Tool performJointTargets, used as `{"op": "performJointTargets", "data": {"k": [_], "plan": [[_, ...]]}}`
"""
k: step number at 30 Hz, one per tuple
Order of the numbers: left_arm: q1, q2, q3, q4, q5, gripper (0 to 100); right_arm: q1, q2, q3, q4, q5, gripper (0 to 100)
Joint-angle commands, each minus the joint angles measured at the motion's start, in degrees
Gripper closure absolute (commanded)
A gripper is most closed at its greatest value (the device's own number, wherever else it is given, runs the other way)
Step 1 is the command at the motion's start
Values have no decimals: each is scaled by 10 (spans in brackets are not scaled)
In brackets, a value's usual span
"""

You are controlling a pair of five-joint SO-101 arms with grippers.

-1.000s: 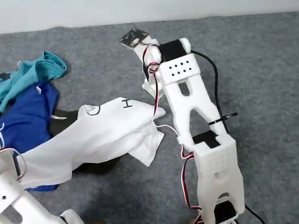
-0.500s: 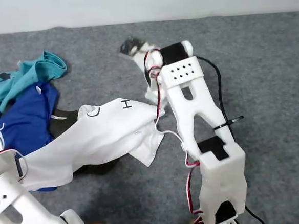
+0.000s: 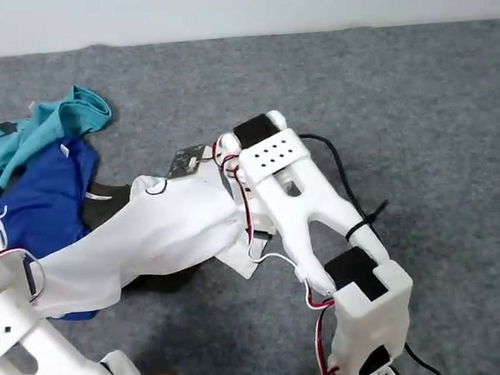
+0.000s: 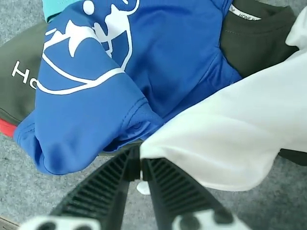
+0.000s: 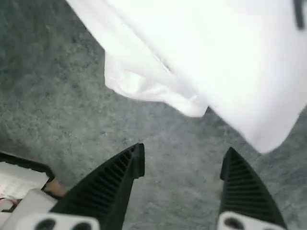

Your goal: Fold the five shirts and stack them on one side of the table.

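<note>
A white shirt (image 3: pixel 159 232) lies stretched across the middle left of the grey table, over a pile of other shirts. The pile holds a blue shirt (image 3: pixel 36 198), a teal shirt (image 3: pixel 48 124) and a dark olive shirt (image 3: pixel 105 202). At the near left, my left gripper (image 4: pixel 140 159) is shut on the white shirt's (image 4: pixel 230 139) edge, beside the blue shirt (image 4: pixel 144 62). My right arm (image 3: pixel 302 201) is bent over the white shirt's right end. My right gripper (image 5: pixel 184 149) is open above bare carpet, just short of the white shirt's (image 5: pixel 216 57) folded edge.
The table's grey carpet (image 3: pixel 434 123) is bare to the right of the right arm and along the far side. Another dark shirt with a red trim (image 4: pixel 14 86) shows under the blue one.
The right arm has swung from the far side down and to the left, onto the white shirt's right end. The left arm and the pile have kept still.
</note>
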Motion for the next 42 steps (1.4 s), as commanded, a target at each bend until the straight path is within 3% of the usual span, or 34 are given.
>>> {"op": "performJointTargets", "data": {"k": [1,13,23,27,32,42], "plan": [[-1,-8,-2,-12,-2,994,-9,10,-2,-21,6,727],[-1,-8,-1,-12,-2,994,-22,61,-3,-132,4,728],[-1,-7,-1,-12,-2,994,-29,113,-2,-145,3,730],[-1,-7,-1,-11,-2,994,-31,136,-4,-145,5,835],[-1,-7,-1,-10,-2,994,-13,136,-53,-127,4,987],[-1,-11,-3,-9,-2,994,27,94,-229,29,6,988]]}}
